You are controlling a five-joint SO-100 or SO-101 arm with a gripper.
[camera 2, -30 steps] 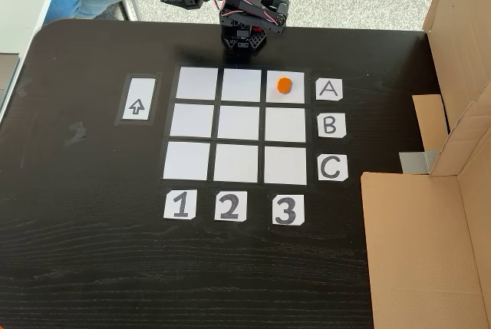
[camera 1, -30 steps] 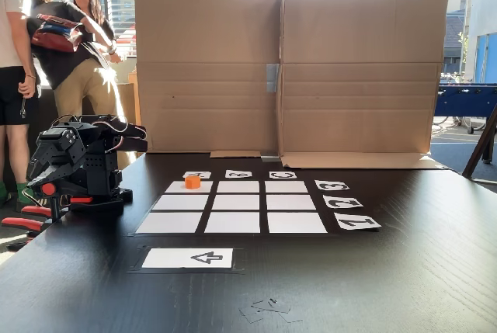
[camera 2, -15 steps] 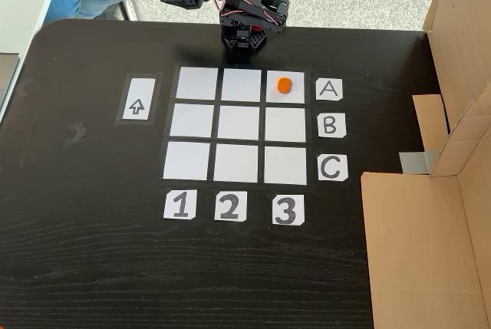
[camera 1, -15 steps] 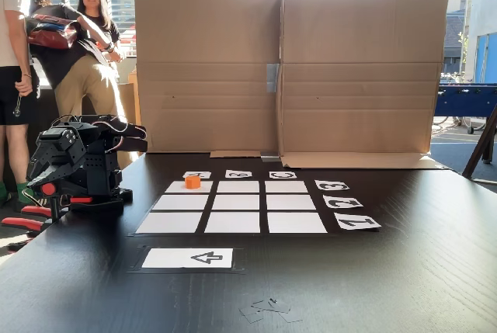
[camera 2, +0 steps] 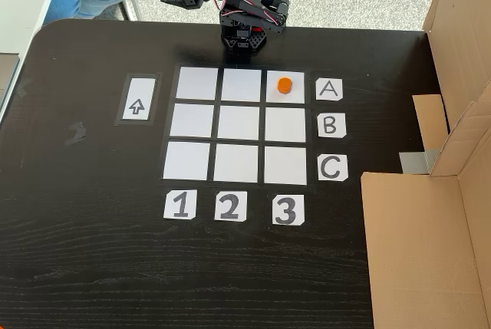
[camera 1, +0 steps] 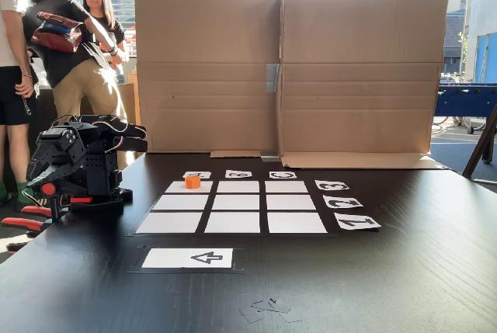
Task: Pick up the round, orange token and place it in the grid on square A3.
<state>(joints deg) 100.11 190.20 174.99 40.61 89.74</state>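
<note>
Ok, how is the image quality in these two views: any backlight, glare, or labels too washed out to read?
In the low fixed view, bright windows behind the brown cardboard screen backlight the scene, the glossy black table shows sheen, and the small white letter cards are hard to read. In the overhead-angled fixed view, lighting is even: the small orange cylindrical token and the white paper grid look sharp.

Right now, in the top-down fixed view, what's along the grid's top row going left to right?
White card with a black arrow → plain white paper cell → second plain white cell → small orange cylindrical token on the third cell → white card lettered A.
</note>
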